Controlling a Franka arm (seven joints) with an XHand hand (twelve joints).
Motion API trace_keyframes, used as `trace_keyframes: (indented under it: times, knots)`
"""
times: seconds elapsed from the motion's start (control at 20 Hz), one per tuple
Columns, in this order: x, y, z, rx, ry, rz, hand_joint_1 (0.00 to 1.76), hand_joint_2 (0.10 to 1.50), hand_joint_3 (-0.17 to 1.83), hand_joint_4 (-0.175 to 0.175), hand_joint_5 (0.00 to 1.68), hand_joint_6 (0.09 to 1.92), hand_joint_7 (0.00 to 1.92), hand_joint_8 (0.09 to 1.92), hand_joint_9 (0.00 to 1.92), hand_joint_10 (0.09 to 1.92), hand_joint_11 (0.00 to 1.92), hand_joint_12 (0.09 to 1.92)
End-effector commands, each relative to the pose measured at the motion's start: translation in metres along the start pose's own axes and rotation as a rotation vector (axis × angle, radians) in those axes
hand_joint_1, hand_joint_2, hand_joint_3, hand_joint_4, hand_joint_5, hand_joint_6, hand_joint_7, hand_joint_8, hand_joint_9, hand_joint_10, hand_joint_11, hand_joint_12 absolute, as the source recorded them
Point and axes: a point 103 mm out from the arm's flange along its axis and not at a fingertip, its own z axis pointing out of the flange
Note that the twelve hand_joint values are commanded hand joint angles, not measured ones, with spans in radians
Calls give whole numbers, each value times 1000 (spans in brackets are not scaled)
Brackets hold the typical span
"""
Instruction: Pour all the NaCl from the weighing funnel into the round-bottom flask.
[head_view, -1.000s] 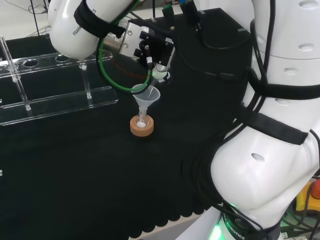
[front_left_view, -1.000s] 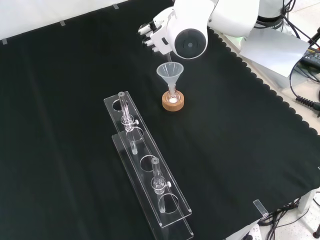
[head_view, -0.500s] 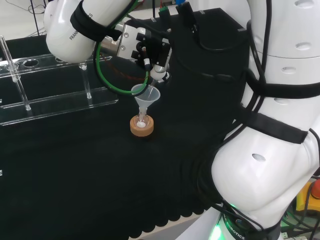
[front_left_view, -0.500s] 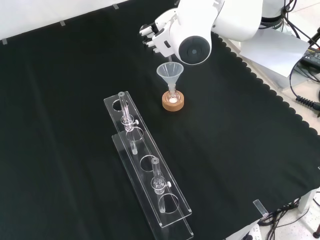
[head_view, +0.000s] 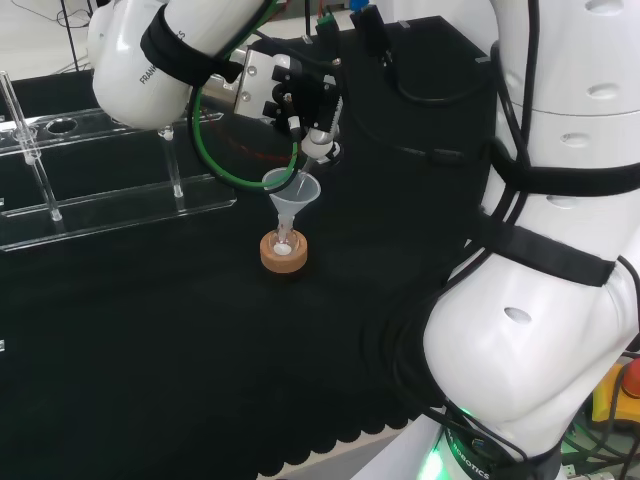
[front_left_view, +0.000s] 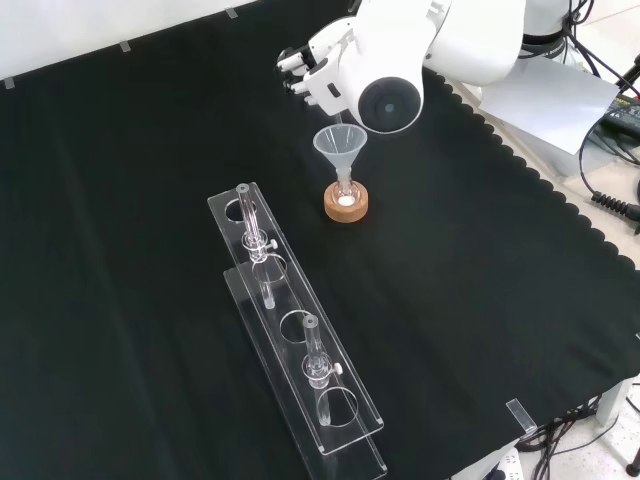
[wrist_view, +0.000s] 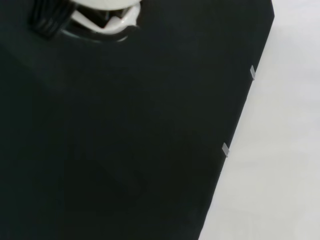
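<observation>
Tipping the weighing funnel (head_view: 278, 180) with my hand (head_view: 300, 105) curled around it at upper centre; salt is gathering in the flask (front_left_view: 346, 199), pouring seemingly unfinished.

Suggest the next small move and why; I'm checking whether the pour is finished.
Probably hold the tilt briefly. In the head view the hand holds a small clear vessel at the funnel's rim, and white powder already lies in the flask on the cork ring.

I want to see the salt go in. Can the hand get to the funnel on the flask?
Probably yes. The hand hangs just above the funnel, which sits open on the flask in its cork ring, with only the hand's small clear vessel between them.
</observation>
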Motion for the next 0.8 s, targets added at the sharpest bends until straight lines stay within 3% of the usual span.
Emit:
trace_keyframes:
  times: [0.05, 0.8]
  knots:
    - [-1, 0, -1, -5, -22, 0, 1068, 664, 842, 175, 1069, 1111, 631, 662, 917, 491, 578, 1224]
    - [-8, 5, 23, -22, 148, -20, 1068, 664, 842, 175, 1070, 1109, 631, 662, 917, 493, 579, 1224]
